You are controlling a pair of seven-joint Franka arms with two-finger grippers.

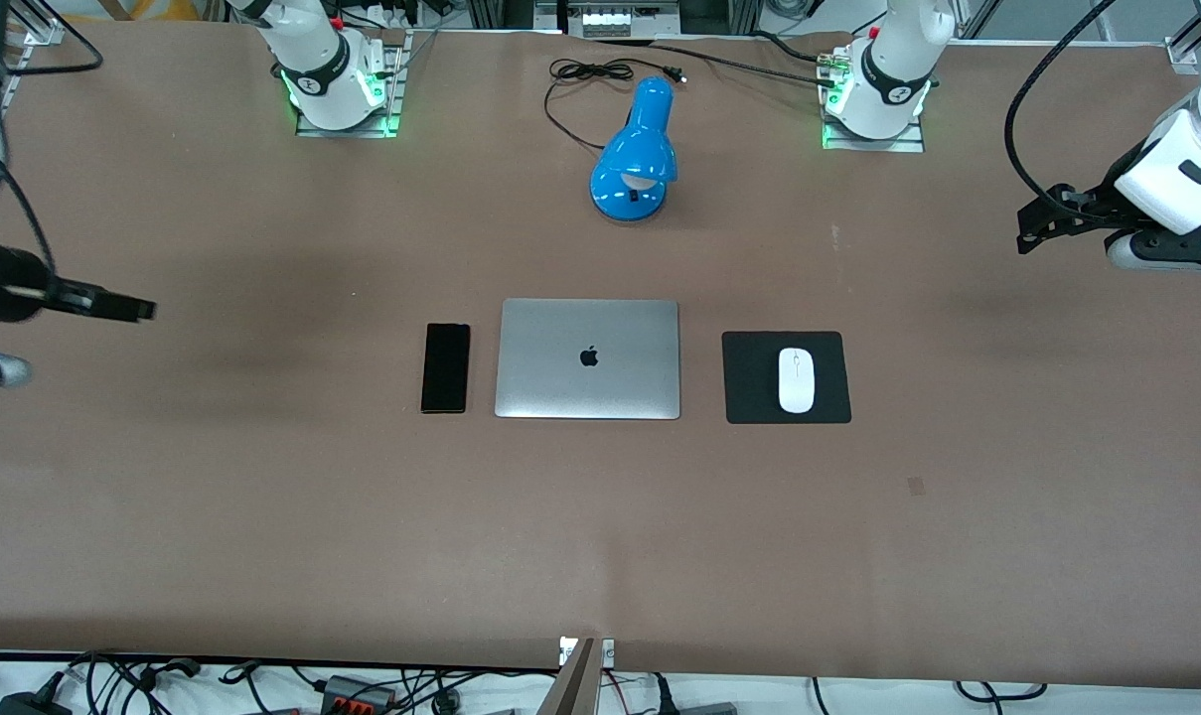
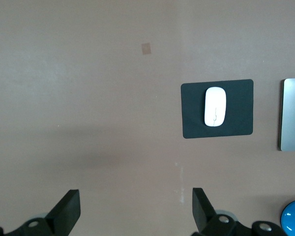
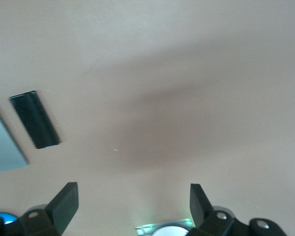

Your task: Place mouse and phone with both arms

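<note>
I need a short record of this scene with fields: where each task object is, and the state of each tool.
mouse: on the black pad, beside the laptop, toward the left arm's end
phone: flat on the table, beside the laptop, toward the right arm's end
lamp: farther from the front camera than the laptop
left tool: open, empty, over bare table
right tool: open, empty, over bare table

Left gripper (image 1: 1032, 223) hangs at the frame's right edge, fingers (image 2: 69, 209) spread wide; right gripper (image 1: 133, 309) hangs at the left edge, fingers (image 3: 66, 200) spread too
</note>
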